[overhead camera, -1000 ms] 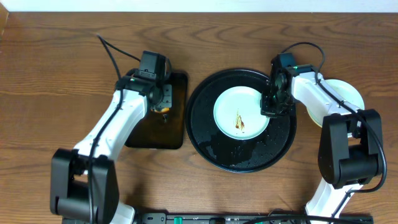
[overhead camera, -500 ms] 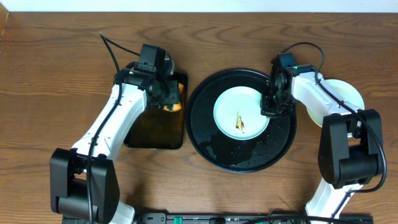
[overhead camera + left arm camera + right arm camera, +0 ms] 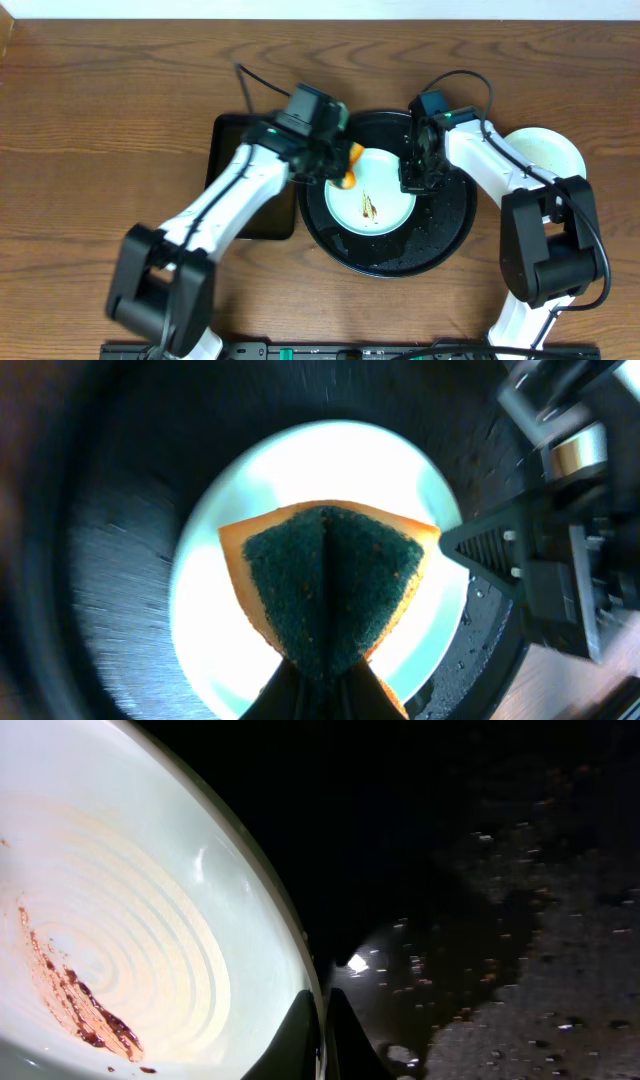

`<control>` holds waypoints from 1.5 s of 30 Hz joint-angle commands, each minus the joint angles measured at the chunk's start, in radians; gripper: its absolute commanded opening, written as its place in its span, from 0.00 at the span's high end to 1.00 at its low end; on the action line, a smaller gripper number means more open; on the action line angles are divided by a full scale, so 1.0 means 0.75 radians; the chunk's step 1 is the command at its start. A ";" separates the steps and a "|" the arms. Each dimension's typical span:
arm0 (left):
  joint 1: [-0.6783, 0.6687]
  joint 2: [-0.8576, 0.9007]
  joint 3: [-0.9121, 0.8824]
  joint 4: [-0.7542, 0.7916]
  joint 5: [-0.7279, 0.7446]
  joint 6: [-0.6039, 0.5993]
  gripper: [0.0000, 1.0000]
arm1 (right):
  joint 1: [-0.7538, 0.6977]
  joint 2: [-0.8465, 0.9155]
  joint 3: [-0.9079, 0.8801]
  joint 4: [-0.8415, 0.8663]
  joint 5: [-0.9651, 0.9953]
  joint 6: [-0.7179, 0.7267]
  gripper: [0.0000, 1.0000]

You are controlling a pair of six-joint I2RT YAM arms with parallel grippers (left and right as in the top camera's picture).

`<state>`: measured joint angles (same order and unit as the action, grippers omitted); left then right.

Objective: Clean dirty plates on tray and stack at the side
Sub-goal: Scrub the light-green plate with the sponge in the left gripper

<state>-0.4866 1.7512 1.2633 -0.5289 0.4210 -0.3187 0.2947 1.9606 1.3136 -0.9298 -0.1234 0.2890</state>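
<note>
While left fingers (image 3: 322,695) clamp one sponge (image 3: 325,580), right fingers (image 3: 322,1032) pinch the one smeared plate (image 3: 385,205) on one tray (image 3: 445,240).

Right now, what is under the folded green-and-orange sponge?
The pale mint round plate, sitting in the large round black tray. The plate's patch beneath the sponge is covered.

Overhead view: even, soft lighting, sharp focus; left arm (image 3: 225,197) slightly motion-blurred. Left wrist view: plate (image 3: 200,620) overexposed, tray (image 3: 95,560) streaked by blur, corners dark. Right wrist view: upper right underexposed, small glints on the wet tray (image 3: 520,950).
</note>
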 commanded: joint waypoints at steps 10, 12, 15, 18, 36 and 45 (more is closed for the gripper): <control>-0.227 0.239 0.026 0.079 -0.007 -0.315 0.92 | 0.019 -0.024 -0.009 0.002 0.019 0.034 0.99; -0.250 0.265 0.025 0.105 -0.008 -0.351 0.92 | 0.019 -0.024 -0.009 0.002 0.020 0.033 0.99; -0.270 0.291 0.023 0.132 -0.009 -0.372 0.93 | 0.019 -0.024 -0.009 -0.001 0.020 0.033 0.99; -0.275 0.324 0.022 0.157 -0.019 -0.381 0.92 | 0.019 -0.024 -0.009 -0.002 0.020 0.033 0.99; -0.183 0.289 0.024 0.012 -0.638 -0.218 0.93 | 0.019 -0.024 -0.009 -0.018 0.020 0.033 0.99; -0.164 0.004 0.024 -0.064 -0.639 -0.120 0.92 | 0.019 -0.024 -0.009 -0.011 0.020 0.012 0.67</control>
<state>-0.6228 1.8721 1.2823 -0.5587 -0.0154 -0.4618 0.3031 1.9606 1.3128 -0.9417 -0.1204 0.3054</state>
